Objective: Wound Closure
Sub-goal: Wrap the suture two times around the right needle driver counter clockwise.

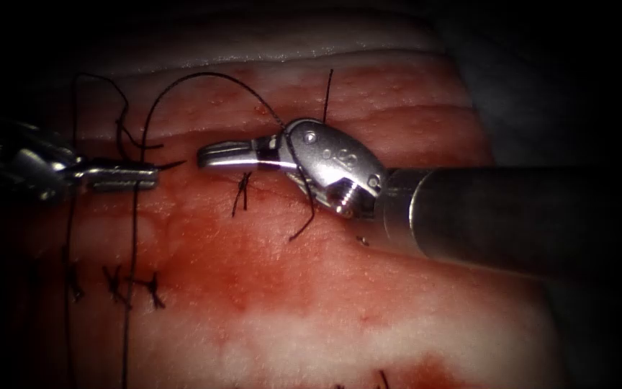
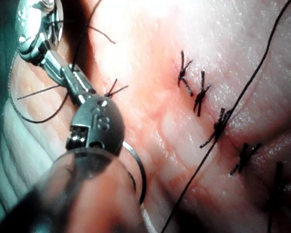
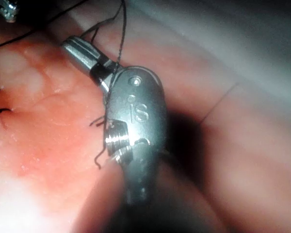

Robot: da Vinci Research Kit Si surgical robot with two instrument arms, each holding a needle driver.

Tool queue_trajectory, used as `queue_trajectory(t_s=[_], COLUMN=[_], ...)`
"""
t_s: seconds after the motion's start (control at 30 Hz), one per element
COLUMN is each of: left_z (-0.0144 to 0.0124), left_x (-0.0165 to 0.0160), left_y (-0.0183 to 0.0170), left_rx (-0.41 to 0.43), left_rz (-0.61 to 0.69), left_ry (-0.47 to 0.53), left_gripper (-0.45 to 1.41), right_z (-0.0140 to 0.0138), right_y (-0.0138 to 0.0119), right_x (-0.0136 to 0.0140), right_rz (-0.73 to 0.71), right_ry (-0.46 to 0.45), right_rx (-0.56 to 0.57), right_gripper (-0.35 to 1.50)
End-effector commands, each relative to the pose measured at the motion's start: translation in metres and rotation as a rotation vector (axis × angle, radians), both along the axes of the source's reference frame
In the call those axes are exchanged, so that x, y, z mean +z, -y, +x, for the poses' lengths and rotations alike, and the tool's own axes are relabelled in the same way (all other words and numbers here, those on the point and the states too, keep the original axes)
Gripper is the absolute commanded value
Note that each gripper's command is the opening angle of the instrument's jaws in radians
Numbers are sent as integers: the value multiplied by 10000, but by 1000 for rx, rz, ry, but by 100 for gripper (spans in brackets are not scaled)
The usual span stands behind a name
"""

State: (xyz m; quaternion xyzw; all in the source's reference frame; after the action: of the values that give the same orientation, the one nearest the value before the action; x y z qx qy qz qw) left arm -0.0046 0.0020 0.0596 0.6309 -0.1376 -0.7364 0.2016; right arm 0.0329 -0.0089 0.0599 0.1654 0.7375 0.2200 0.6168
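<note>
My left tool [image 1: 154, 173] comes in from the left with its jaws shut on the dark thread [image 1: 210, 75]. The thread arcs up from them, crosses to the right and wraps once around my right tool's wrist [image 1: 304, 155]; a short end [image 1: 298, 232] hangs below it. My right tool [image 1: 201, 156] [image 3: 67, 45] lies over the tissue [image 1: 340, 288], jaws shut and holding nothing, tips a short gap from the left tips. My left tool's jaws [image 2: 70, 82] point at the right tool [image 2: 34, 29]. A thin curved metal arc [image 2: 140, 177] lies by the left wrist; I cannot tell if it is the needle.
A tied stitch [image 1: 242, 191] sits just below the right jaws. More knotted stitches [image 1: 154, 289] [image 2: 202, 94] run along the closed cut at the lower left. Two long strands [image 1: 132, 238] hang down past the left tool. Red fluid stains the tissue around the cut.
</note>
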Motion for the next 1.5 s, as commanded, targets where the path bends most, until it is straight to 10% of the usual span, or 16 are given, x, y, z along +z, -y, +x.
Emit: queue_trajectory(t_s=[0.03, 0.5, 0.6, 0.63, 1.2, 1.3, 1.5], left_z=[-8, -66, -69, -69, -86, -83, -68], left_x=[12, 48, 36, 32, -15, -19, -25], left_y=[-1, 23, 29, 31, 41, 35, 4], left_rx=[9, 67, 77, 79, 120, 122, 137], left_rz=[5, 38, 36, 36, 45, 52, 20], left_ry=[-7, -33, -21, -18, 34, 39, 61], left_gripper=[-45, -45, -45, -45, -45, -45, -45], right_z=[8, 21, 21, 20, 4, 2, 0], right_y=[-5, -7, -12, -13, -5, 5, 27], right_x=[-1, -16, -13, -11, 6, 9, 15], right_rz=[5, 65, 43, 45, 28, 19, -16], right_ry=[0, 46, 114, 124, 400, 427, 398], right_rx=[18, 139, 203, 212, 213, 137, 29], right_gripper=[-35, -35, 88, 96, 84, 46, 41])
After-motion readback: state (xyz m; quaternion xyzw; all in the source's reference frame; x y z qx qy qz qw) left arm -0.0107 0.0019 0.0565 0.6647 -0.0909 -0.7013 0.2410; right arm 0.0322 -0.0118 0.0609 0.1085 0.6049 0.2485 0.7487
